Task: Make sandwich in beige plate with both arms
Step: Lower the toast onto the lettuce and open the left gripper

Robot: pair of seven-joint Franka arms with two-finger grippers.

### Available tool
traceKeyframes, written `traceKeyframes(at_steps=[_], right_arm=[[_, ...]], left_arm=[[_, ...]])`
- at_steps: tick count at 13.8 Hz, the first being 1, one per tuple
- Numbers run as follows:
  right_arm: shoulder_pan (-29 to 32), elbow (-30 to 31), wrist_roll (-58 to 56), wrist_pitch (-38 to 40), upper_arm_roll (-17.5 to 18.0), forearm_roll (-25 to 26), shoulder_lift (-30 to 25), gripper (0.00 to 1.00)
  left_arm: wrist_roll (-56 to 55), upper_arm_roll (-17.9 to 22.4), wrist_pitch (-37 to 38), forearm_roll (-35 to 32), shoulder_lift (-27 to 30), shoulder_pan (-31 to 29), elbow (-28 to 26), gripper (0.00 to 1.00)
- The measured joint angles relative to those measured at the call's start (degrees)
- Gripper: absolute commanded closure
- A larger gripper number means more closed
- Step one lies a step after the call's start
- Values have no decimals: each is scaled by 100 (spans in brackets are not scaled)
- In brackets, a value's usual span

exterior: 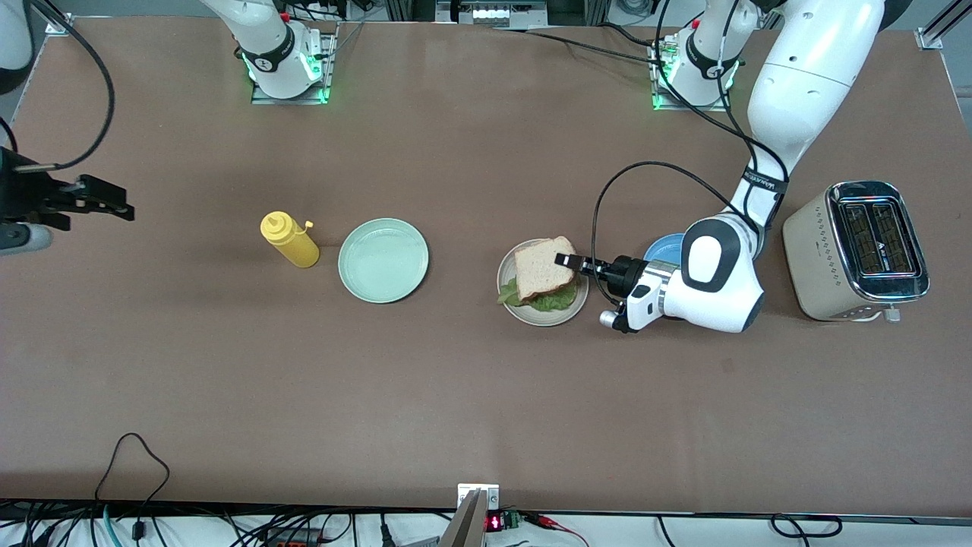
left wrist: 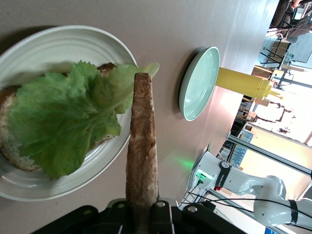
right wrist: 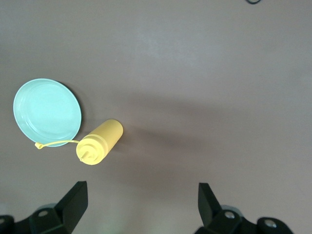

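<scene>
The left gripper (left wrist: 142,214) pinches the pale, brown-crusted top bread slice (exterior: 544,267) by its crust edge over the round beige plate (exterior: 513,304). Soft and crushable (likely light), it wants gentle holding. The right gripper (right wrist: 141,204) moves, fingers apart.

I see a brown surface (exterior: 456,395) carrying five things in a loose row. Toward the right arm's end stands a yellow squeeze bottle (exterior: 290,240), with a mint-green plate (exterior: 383,260) just beside it. Well apart from that, toward the left arm's end, sits the beige plate (exterior: 566,311). A blue plate (exterior: 663,248), mostly hidden from me, lies near it, slightly farther from the front camera. A cream toaster (exterior: 856,251) stands nearest the left arm's end.
</scene>
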State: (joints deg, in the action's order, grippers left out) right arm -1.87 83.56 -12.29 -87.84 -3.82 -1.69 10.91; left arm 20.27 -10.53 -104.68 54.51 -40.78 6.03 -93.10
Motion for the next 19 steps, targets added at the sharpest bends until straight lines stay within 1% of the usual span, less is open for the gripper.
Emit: traceKeyframes(at_steps=[6, 9, 11, 12, 13, 14, 15, 17, 19], right_arm=[[-97, 22, 2, -10, 8, 45, 48, 0], [-108, 23, 2, -34, 8, 266, 54, 0], [-150, 23, 2, -61, 10, 339, 59, 0], [-178, 23, 2, -65, 11, 377, 61, 0], [-198, 23, 2, -66, 11, 398, 62, 0], [-204, 23, 2, -67, 11, 405, 62, 0], [-203, 23, 2, -67, 9, 408, 62, 0], [-199, 23, 2, -67, 6, 408, 63, 0], [-197, 23, 1, -67, 5, 410, 65, 0]], left_arm=[[476, 11, -6, 1, -300, -2, 28, 97], [575, 18, -17, 1, -470, -6, 60, 90], [601, 28, -26, 1, -583, -15, 135, 79], [631, 37, -34, 1, -635, -19, 185, 61], [691, 46, -57, 1, -677, -21, 236, 46], [738, 50, -116, 1, -712, -23, 274, 21], [770, 55, -204, 1, -745, -23, 294, 0], [998, 71, -414, 1, -814, -26, 321, 0], [1495, 82, -588, 1, -863, -34, 407, 0]])
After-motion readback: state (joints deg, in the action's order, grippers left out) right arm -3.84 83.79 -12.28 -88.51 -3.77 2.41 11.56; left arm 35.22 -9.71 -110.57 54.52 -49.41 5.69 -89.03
